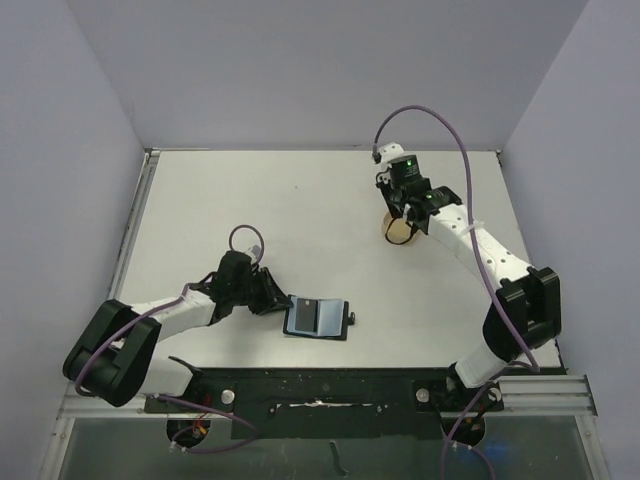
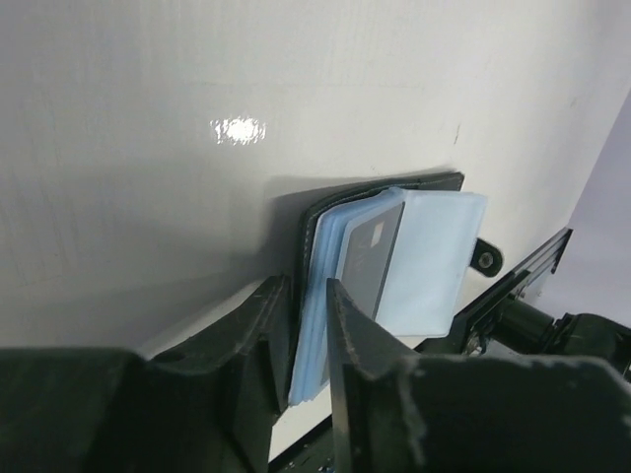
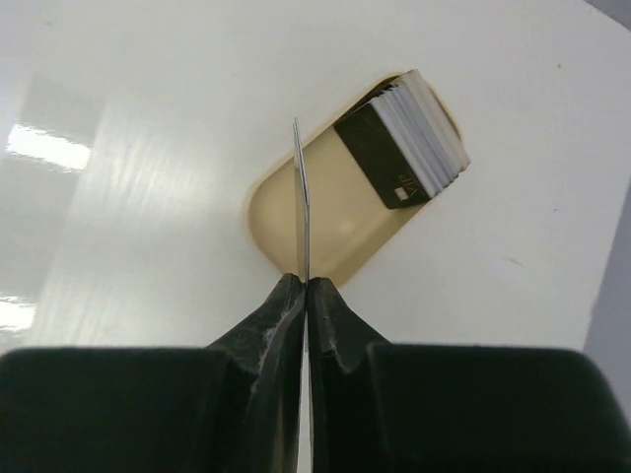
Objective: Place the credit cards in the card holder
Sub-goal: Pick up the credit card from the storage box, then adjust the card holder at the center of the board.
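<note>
The left hand (image 2: 308, 292) pinches the edge of the open wallet (image 2: 414, 256), which lies on the counter (image 1: 300, 210). The right hand (image 3: 304, 288) squeezes one thin card (image 3: 301, 197) over the tray (image 3: 325, 222), where more cards (image 3: 409, 148) sit stacked.

left arm (image 1: 170, 312) is bent low | left gripper (image 2: 306, 296) is clamped on card holder (image 2: 429, 256) | right arm (image 1: 480, 250) is extended far | right gripper (image 3: 304, 286) is pinched on an edge-on credit card (image 3: 302, 197)

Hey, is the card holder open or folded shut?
Open. The card holder lies spread flat, bluish inner panels facing up, with the left end effector pinching one edge.
</note>
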Controlling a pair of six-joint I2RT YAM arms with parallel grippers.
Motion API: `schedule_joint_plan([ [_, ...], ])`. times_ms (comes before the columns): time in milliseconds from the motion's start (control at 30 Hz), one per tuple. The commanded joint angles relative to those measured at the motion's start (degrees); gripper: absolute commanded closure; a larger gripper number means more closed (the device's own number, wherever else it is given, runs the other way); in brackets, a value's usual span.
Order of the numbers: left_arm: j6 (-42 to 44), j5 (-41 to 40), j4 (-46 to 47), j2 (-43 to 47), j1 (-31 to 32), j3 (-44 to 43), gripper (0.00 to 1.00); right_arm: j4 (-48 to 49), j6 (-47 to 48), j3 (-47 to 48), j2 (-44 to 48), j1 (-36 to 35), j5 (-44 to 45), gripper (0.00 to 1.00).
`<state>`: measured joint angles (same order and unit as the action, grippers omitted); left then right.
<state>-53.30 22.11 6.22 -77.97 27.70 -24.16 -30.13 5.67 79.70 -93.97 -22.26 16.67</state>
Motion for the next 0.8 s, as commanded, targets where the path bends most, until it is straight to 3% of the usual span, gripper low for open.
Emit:
schedule_joint_plan([
  [0,1.11,-2.25,-2.51,3.17,0.25,-4.00,0.77,1.47,-13.25,-4.77,8.57,-4.44,-2.15,1.00],
  [300,1.32,-5.39,-7.69,7.66,0.33,-7.02,0.61,10.24,-31.05,-19.12,18.66,-18.28,-9.90,1.00],
  [367,1.43,-5.57,-8.13,8.70,0.37,-6.97,0.54,11.69,-35.23,-21.45,19.38,-21.03,-10.80,1.00],
  [567,1.76,-5.41,-7.05,8.71,0.43,-4.74,0.55,16.66,-46.26,-28.64,19.16,-23.31,-19.12,1.00],
  [767,1.24,-4.02,-5.27,5.71,0.71,-1.17,0.63,17.37,-49.73,-34.39,18.09,-23.59,-22.84,1.00],
])
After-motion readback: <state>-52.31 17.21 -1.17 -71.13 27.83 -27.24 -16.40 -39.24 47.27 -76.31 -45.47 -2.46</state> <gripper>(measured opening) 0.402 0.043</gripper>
